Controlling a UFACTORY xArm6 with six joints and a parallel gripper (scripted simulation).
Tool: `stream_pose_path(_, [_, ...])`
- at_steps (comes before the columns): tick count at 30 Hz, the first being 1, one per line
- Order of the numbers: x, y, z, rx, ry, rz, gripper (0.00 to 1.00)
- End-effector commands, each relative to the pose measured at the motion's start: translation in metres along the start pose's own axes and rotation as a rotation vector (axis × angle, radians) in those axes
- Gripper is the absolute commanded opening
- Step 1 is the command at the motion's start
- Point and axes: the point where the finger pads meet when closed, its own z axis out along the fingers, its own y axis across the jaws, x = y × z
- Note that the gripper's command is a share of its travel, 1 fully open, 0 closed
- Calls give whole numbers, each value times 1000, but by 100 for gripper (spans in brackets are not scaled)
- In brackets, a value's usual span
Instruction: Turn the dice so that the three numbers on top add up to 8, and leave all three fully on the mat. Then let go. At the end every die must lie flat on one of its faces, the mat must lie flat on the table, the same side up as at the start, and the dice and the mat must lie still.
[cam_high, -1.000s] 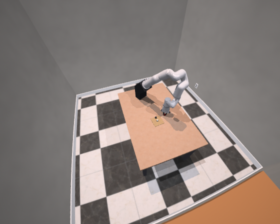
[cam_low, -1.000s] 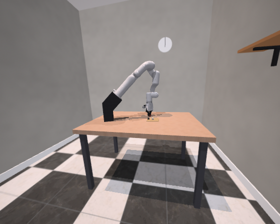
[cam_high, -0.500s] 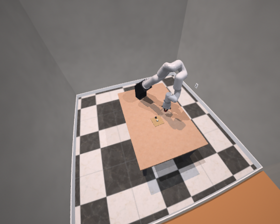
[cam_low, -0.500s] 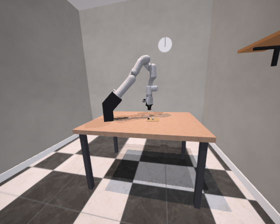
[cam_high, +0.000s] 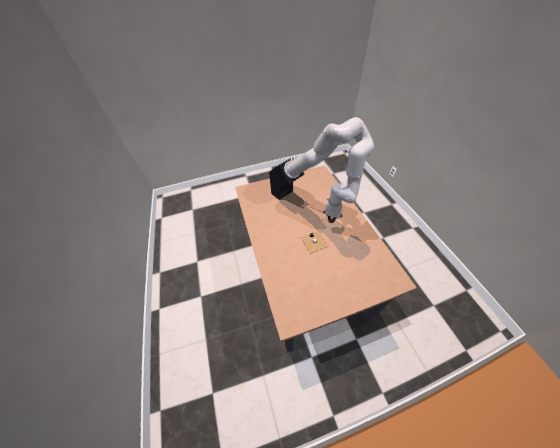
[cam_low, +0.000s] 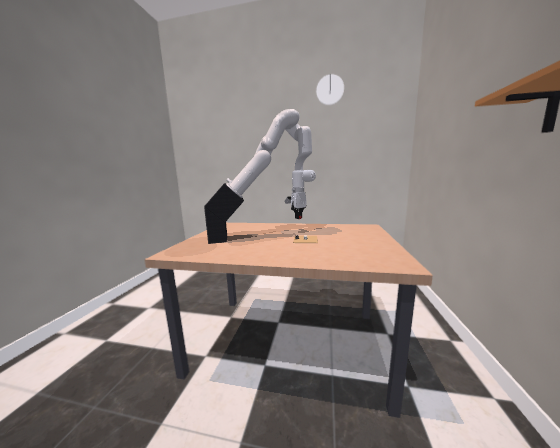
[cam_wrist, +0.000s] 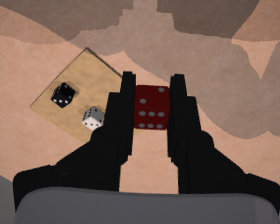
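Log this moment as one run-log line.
gripper: shut on red die | red die: lifted above table, off mat | black die, white die: on mat

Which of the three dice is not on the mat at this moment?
The red die: the claw grips it above the table, while the black die and the white die lie on the mat.

top view high and far, exterior low facing table (cam_low: 350, 260), wrist close, looking down
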Motion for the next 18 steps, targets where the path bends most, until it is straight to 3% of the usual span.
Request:
stream_pose_path(1, [-1,1,0,-2,1,33,15])
stream_pose_path(7, [-1,3,1,-2,1,279,15])
stream_pose_path(10, [-1,3,1,-2,1,286,15])
stream_pose_path(18, [-2,6,4,-1,1,657,15])
